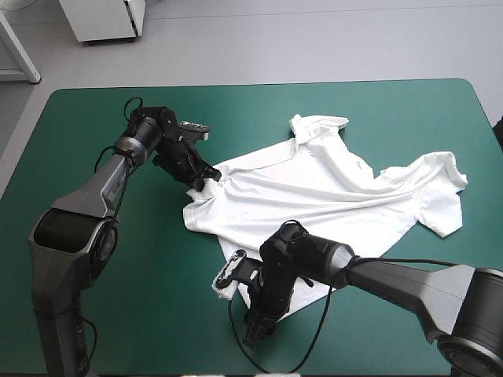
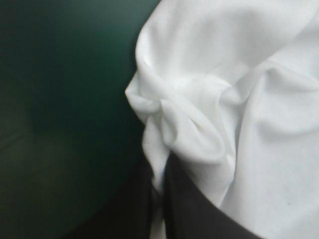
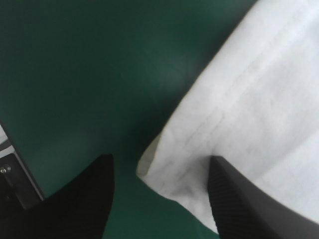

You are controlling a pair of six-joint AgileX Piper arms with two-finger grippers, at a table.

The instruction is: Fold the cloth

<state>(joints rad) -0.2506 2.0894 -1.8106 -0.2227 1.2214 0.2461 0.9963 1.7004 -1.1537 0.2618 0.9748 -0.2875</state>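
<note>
Shirt (image 1: pixel 338 188) lying half-spread, rumpled, in middle of surface (image 1: pixel 377 110). Am pinching its left corner in left hand (image 1: pixel 206 182) as anchor. Am closing right hand (image 3: pixel 160 164) on near corner, lining up second grip for fold.

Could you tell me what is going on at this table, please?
Two robot arms are working on a white T-shirt lying partly spread on the teal-green table. The left end effector is shut on a bunched edge at its left side; the right end effector is closing on a near corner.

T-shirt (image 3: pixel 249 99) corner partly behind right tool (image 3: pixel 160 158)
</note>
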